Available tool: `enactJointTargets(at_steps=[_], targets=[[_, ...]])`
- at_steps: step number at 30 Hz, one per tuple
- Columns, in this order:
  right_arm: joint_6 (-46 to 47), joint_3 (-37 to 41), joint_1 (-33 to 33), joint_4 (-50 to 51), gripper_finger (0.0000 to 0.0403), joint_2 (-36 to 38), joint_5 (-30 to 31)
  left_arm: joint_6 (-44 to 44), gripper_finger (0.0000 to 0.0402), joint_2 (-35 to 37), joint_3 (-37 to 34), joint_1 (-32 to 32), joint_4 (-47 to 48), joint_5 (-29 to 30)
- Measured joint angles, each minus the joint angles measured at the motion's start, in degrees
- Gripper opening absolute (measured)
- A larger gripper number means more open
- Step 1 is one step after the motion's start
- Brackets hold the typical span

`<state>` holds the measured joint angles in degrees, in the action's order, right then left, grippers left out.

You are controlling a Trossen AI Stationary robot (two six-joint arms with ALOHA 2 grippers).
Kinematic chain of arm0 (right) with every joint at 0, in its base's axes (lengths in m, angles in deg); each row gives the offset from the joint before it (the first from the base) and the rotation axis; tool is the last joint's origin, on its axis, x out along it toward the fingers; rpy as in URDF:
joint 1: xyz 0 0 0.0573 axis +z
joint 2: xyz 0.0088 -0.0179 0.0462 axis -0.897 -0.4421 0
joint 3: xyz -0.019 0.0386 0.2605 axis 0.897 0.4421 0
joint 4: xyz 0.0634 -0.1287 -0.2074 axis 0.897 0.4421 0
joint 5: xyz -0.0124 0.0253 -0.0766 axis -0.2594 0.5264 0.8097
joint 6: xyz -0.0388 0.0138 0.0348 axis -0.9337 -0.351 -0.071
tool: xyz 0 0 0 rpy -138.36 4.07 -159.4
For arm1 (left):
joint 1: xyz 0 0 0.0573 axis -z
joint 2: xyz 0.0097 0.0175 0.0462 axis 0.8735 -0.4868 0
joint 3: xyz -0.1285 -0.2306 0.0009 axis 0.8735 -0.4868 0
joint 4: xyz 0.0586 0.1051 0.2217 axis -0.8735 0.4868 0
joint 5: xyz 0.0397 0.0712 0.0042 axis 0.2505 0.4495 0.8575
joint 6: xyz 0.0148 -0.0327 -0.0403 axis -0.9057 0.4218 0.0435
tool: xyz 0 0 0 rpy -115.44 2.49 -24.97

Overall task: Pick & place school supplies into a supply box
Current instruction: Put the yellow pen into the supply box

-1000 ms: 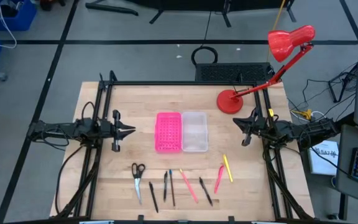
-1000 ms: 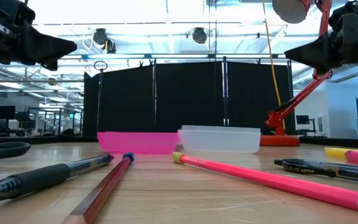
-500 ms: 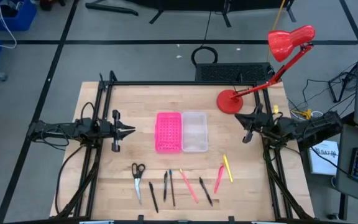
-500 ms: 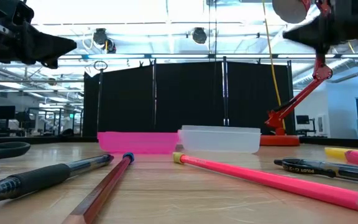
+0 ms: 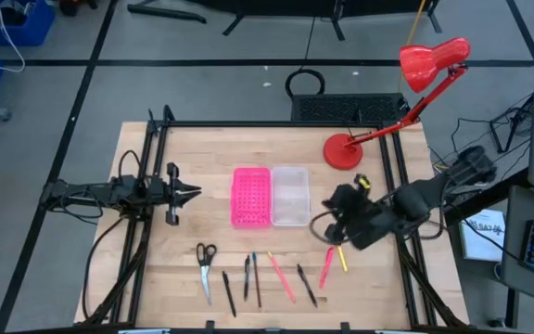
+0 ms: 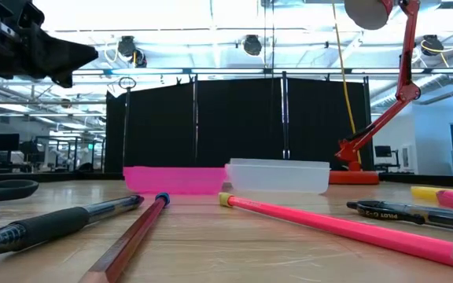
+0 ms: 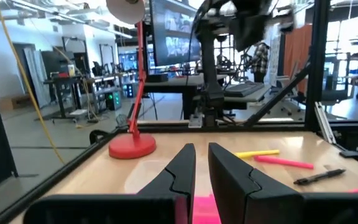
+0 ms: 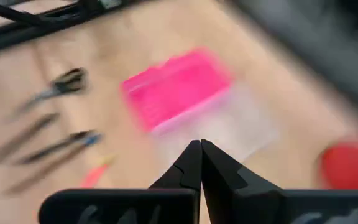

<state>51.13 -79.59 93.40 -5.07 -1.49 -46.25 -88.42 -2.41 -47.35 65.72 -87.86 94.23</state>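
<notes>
The school supplies lie in a row near the table's near edge: the scissors [image 5: 206, 257], several black pens [image 5: 248, 278], a pink pencil [image 5: 281, 276], a pink pen [image 5: 327, 265] and a yellow pen [image 5: 341, 252]. The clear supply box [image 5: 290, 195] rests flat at mid-table, beside a pink perforated panel [image 5: 251, 196]. My right gripper [image 5: 327, 223] is shut and empty, above the table just right of the box and over the far ends of the pink and yellow pens. My left gripper [image 5: 196, 193] waits left of the pink panel, with a narrow gap between its fingers [image 7: 202, 163].
A red desk lamp's base [image 5: 343, 150] stands at the far right, and its arm reaches up over the right edge. Black frame rails [image 5: 151, 176] run along both sides of the table. Bare wood lies between the box and the row of supplies.
My right gripper has swung from the table's right edge toward the left and near side, to just right of the supply box. It has tipped so that it looks down at the table, and it has left the low view. It stays shut.
</notes>
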Motion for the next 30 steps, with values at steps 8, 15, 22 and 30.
enactJointTargets(at_steps=[8,15,22,30], targets=[[36.9,-10.7,3.7,18.9,0.0,-16.1,-20.8,-1.6,0.0051,0.0,0.0,0.0,-0.6,1.7],[36.6,-5.0,3.8,18.6,0.0017,-20.9,-24.7,-5.0,0.0051,0.0,0.0,0.0,-1.3,2.1],[41.1,4.0,4.0,16.4,0.0105,-20.7,-28.0,-7.2,0.0051,0.0,0.0,0.0,-3.5,2.0],[47.8,11.6,3.8,11.7,0.0207,-20.5,-27.9,-11.5,0.0051,0.0,0.0,0.0,-4.1,2.0]])
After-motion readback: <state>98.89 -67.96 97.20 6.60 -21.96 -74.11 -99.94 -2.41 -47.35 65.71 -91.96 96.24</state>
